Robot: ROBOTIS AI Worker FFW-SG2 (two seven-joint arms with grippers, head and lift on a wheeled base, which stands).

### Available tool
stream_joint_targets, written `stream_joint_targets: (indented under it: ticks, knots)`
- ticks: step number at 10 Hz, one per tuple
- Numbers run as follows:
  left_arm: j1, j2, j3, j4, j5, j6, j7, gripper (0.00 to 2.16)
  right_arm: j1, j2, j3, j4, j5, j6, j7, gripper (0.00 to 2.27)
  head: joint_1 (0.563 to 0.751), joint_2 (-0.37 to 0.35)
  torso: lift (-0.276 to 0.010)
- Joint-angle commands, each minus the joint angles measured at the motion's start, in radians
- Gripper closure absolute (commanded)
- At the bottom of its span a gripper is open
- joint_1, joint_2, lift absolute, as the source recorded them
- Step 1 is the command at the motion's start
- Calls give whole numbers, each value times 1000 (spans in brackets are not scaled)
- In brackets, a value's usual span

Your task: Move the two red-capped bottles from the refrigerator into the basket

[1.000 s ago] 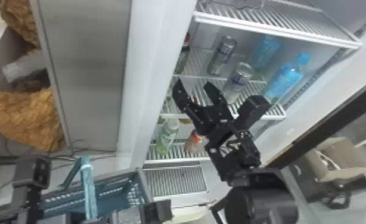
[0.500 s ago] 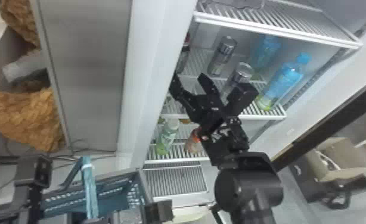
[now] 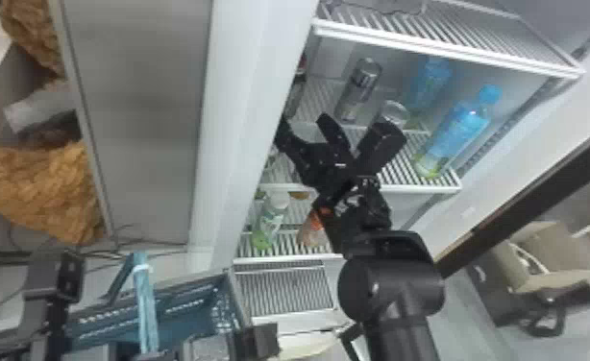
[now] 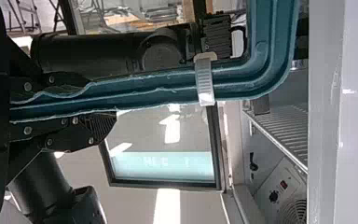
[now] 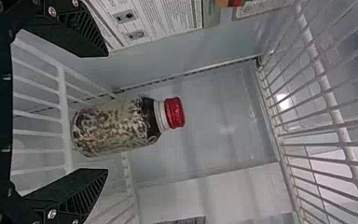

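Refrigerator (image 3: 255,96): at least one red-capped bottle (image 5: 116,126) left to move; other's transfer cannot be confirmed.
Basket (image 3: 188,309): outside refrigerator; contents unclear.
Left claw (image 4: 105,102): clamped on basket handle (image 4: 158,91), outside refrigerator.
Right claw (image 5: 107,112): spread, inside refrigerator.
Bottle: upright inside refrigerator; pale, patterned label.
Cap (image 5: 175,112): glossy red.

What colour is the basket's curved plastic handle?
The handle is teal, clearest in the left wrist view.
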Motion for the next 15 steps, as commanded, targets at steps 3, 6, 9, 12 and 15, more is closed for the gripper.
stream_joint_targets:
  ticks: [3, 6, 9, 12, 15]
  knots:
    - [-2, 4, -6, 0, 4, 0, 0, 1205, -73, -3, 0, 86, 8, -2, -9, 125, 695, -348, 0]
    - [-5, 6, -6, 0, 4, 0, 1, 1205, -131, -11, 16, 150, 14, -12, -11, 117, 695, -344, 0]
    - [-5, 8, -6, 0, 4, 0, 1, 1205, -178, -12, 30, 199, 14, -20, -20, 117, 695, -328, 0]
    - [-5, 8, -6, 0, 4, 0, 1, 1205, -212, -12, 46, 234, 22, -20, -40, 121, 695, -319, 0]
    - [-5, 8, -6, 0, 6, 0, 1, 1205, -249, -11, 48, 270, 46, -20, -51, 121, 695, -315, 0]
